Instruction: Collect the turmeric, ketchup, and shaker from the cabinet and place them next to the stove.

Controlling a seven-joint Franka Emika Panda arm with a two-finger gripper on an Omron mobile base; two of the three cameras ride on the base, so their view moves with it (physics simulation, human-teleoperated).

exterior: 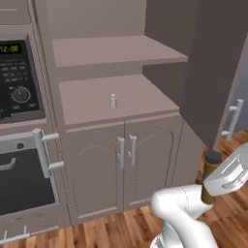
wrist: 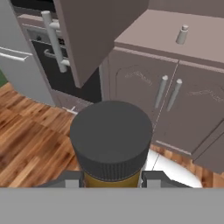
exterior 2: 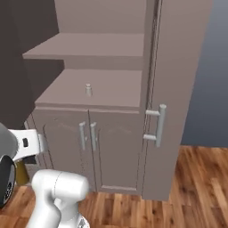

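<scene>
Right up against the hand camera sits the dark grey ribbed cap of the slim mustard-brown turmeric jar [wrist: 111,144], and the hand [wrist: 111,179] is clenched on its body just below that cap, one dark fingertip [wrist: 72,179] on each side. From the left base camera the jar [exterior: 210,175] stands upright in the grip, low and out in front of the tall taupe-brown cabinet [exterior: 121,160], over the wooden floor [exterior: 121,230], well clear of the shelves. So the jar's long axis runs vertical, cap up, and my read is that the carry to the black gas stove is what comes next; no stove appears here, only a black-fronted built-in oven with a clock [exterior: 17,77] left of the cabinet, so which way to swing cannot be told. Still waiting on the lower open shelf is the tiny pale grey shaker [exterior: 113,100], upright, alone, above the pair of small doors. The right base camera shows the same shaker [exterior 2: 88,90] and a tall side panel with a silver bar handle [exterior 2: 159,124], and just a sliver of mustard jar [exterior 2: 21,173] behind the arm. Only the hand camera shows the fingers flanking the jar. As for the ketchup, I cannot say where it is.
</scene>
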